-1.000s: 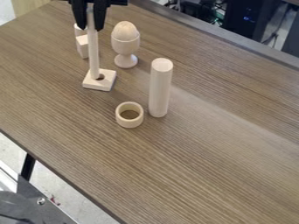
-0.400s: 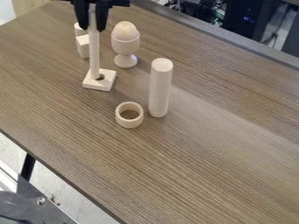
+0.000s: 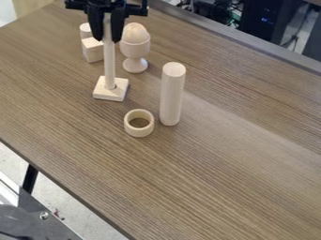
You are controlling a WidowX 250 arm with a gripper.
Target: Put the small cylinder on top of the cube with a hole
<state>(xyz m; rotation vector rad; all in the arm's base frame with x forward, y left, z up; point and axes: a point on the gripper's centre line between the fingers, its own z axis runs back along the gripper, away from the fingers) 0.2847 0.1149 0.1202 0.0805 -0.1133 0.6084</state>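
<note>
You've got the gripper (image 3: pixel 106 41) at the far left of the table (image 3: pixel 219 173), hanging over the work, its pincer clamped around the slim rod (image 3: pixel 110 65) from both sides. The rod stands upright between the fingers, and down at its foot it meets the flat square block (image 3: pixel 102 93) right at the hole; you can see a dark sliver of that hole beside it. How deep the rod sits, you can't tell from here.

Just right of the rod, a little behind, you have the egg cup (image 3: pixel 134 48) with an egg (image 3: pixel 134 33) in it. Left of the rod there's a small cube (image 3: pixel 93 51), a short round piece (image 3: pixel 85 30) showing behind it. Nearer you and to the right, the thick cylinder (image 3: pixel 171 96) stands upright, the ring (image 3: pixel 139 130) just to its left.
</note>
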